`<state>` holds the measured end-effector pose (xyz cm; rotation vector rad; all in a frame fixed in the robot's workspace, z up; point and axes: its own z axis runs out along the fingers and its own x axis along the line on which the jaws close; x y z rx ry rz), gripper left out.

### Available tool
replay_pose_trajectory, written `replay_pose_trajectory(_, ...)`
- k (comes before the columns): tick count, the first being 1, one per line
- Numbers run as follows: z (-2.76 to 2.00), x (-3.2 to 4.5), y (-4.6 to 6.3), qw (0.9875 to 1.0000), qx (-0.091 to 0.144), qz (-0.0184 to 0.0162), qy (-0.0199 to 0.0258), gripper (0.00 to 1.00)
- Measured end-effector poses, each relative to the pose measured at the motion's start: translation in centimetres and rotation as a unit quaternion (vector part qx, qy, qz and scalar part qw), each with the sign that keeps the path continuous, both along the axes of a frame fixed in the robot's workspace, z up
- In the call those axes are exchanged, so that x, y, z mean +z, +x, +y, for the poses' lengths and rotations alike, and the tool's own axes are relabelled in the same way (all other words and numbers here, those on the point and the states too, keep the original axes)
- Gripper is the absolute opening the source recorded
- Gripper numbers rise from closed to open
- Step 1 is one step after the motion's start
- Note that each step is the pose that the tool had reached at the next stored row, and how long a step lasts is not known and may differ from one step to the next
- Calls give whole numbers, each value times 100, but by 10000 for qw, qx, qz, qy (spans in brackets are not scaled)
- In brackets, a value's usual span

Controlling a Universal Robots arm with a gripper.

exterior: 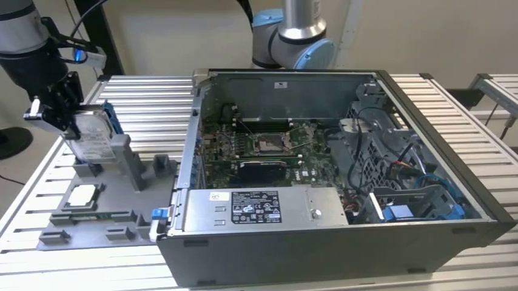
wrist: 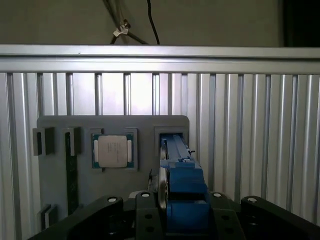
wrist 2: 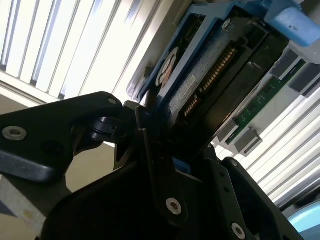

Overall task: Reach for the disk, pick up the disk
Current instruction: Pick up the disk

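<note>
Gripper [exterior: 65,121]: clamped on the disk [exterior: 93,139], which stands on edge.
Disk's place: 9 o'clock of the computer case [exterior: 324,254], at the grey holder [exterior: 121,203].
Progress: reached and grasped; whether it has lifted clear is unclear.

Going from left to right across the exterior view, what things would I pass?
hand, closed on the disk → disk, standing on edge → silver box at the front of the open computer → blue bracket inside the computer

No legible print; power-supply label [exterior: 255,207] unreadable.
</note>
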<state>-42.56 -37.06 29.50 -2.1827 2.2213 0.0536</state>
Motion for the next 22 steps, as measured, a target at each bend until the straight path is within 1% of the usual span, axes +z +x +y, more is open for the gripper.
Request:
replay_pose_trajectory(4,0,45,0,10000,0,0,0,0)
replay_pose_trajectory(13,0,105,0,10000,0,0,-3,0)
replay_pose_trajectory(16,0,153,0,10000,0,0,-3,0)
replay_pose_trajectory(22,0,279,0,10000,0,0,-3,0)
